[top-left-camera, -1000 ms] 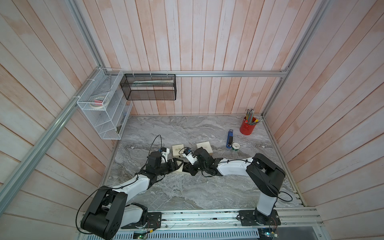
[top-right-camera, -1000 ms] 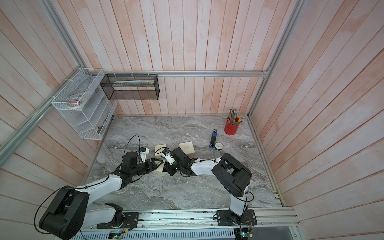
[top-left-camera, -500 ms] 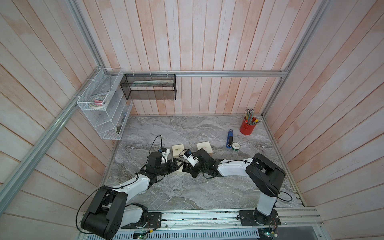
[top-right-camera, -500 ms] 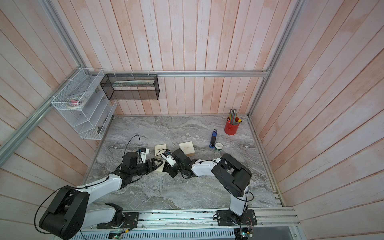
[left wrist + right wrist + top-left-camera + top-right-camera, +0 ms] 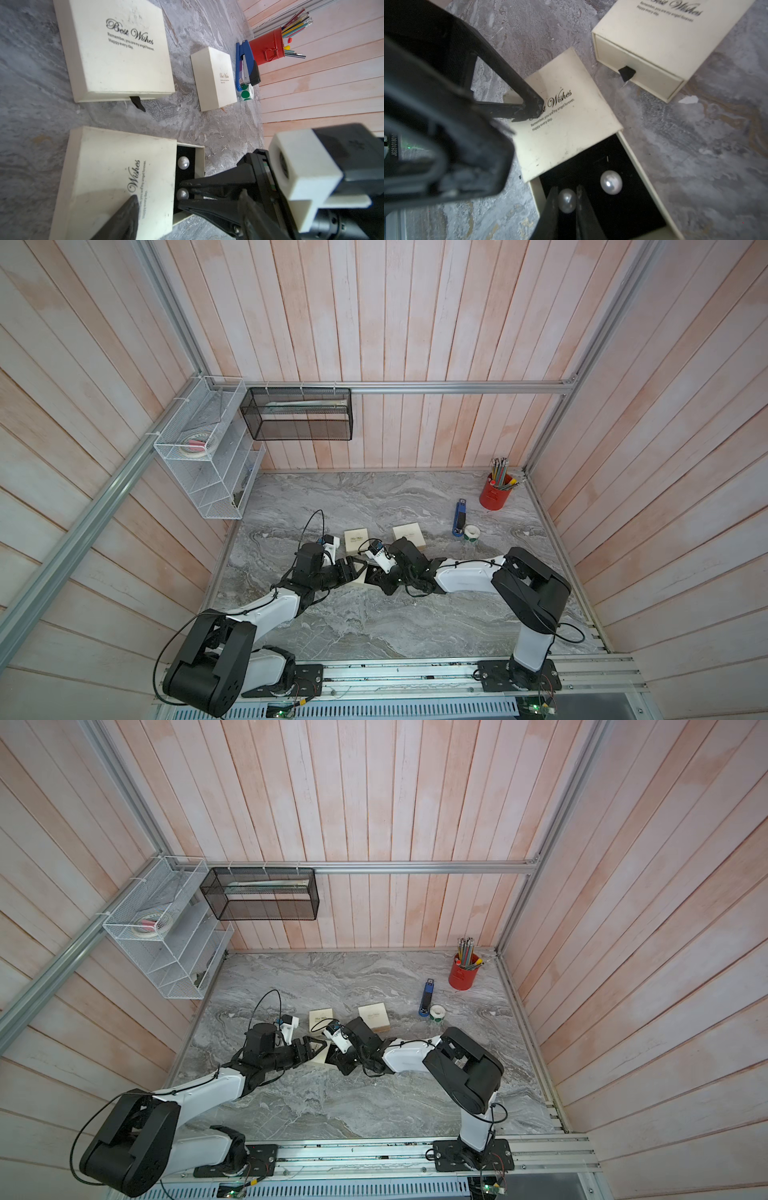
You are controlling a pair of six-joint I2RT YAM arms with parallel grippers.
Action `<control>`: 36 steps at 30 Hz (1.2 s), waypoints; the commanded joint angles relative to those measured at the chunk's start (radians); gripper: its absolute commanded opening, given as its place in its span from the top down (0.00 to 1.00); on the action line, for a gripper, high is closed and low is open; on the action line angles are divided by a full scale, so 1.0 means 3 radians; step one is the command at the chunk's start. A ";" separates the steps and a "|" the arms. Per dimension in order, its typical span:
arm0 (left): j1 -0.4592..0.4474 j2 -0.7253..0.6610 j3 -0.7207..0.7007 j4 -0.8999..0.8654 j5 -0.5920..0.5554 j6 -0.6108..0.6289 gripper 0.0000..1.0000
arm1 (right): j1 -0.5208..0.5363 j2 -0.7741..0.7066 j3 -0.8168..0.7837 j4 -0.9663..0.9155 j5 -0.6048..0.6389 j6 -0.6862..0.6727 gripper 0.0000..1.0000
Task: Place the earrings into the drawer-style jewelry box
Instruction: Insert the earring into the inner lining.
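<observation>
Left gripper (image 5: pixel 314 1047): jaws apart, one fingertip (image 5: pixel 530 107) down on the cream sleeve (image 5: pixel 566 135) of the jewelry box, pinning it to the surface (image 5: pixel 695 166) (a press, not a pinch, as far as I can tell). Drawer (image 5: pixel 536 197) is pulled partway out of the sleeve toward the right arm, black foam exposed. Both pearl earrings are over that foam. The held earring (image 5: pixel 567 202) is near the drawer's side wall and the free earring (image 5: pixel 611 182) is just beside it, not touching. Can't tell if the held one is seated yet. Right gripper (image 5: pixel 566 189): clamped on the held earring, one finger on each flank of the pearl.

Handling, my read: the pearl is light, hard, glossy and round, so it will squirt out of any pinch off its widest line. Take it across the middle with gentle force. The post is likely thin and bendable; the foam is soft.

Orientation: both pearls look slightly oval, and the held one's long axis runs in line with the right gripper's fingers. Posts are hidden, presumably pointing down into the foam. The box's slide axis runs from left gripper to right gripper.
</observation>
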 commanded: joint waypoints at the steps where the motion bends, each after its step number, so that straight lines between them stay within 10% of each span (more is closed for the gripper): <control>1: 0.0018 0.0050 0.0056 -0.0054 0.0029 0.0070 0.24 | 0.0000 -0.0033 0.0049 -0.0236 0.0081 -0.0028 0.83; 19: 0.0017 -0.0173 0.0205 -0.0206 -0.0009 0.0122 0.24 | -0.0057 -0.0361 0.0234 -0.0309 0.0044 0.0049 0.70; 36: 0.0179 -0.0337 0.0435 -0.0892 -0.0577 0.0444 0.21 | -0.0357 -0.0522 0.0052 -0.1046 0.0349 0.0520 0.99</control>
